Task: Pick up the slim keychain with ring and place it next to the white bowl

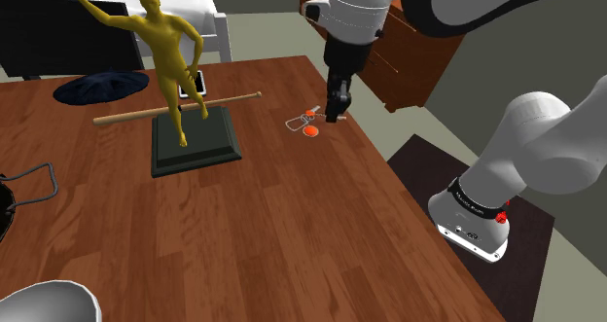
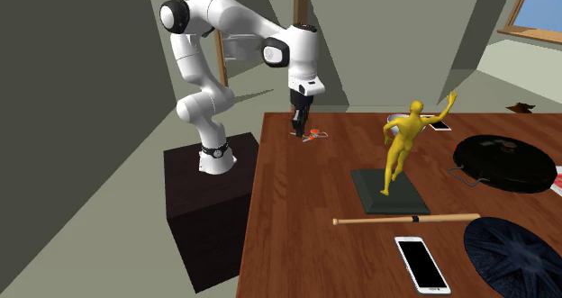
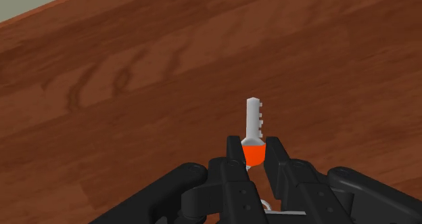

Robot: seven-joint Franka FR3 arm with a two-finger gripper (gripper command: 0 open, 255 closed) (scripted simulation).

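we see the hand (image 3: 254,149) pinching the keychain (image 3: 253,118) by its orange head, blade pointing straight away — the white bowl (image 1: 44,301) lies well apart across the bench (image 1: 292,232).

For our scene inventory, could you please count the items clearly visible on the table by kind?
Phones: 2
Yellow figurine: 1
Wooden bat: 1
Keychain: 1
White bowl: 1
Dark round items: 2
Total: 8

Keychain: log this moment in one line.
phase: grasp | pincer: shut on keychain at orange key head | location: wooden table, edge near stand
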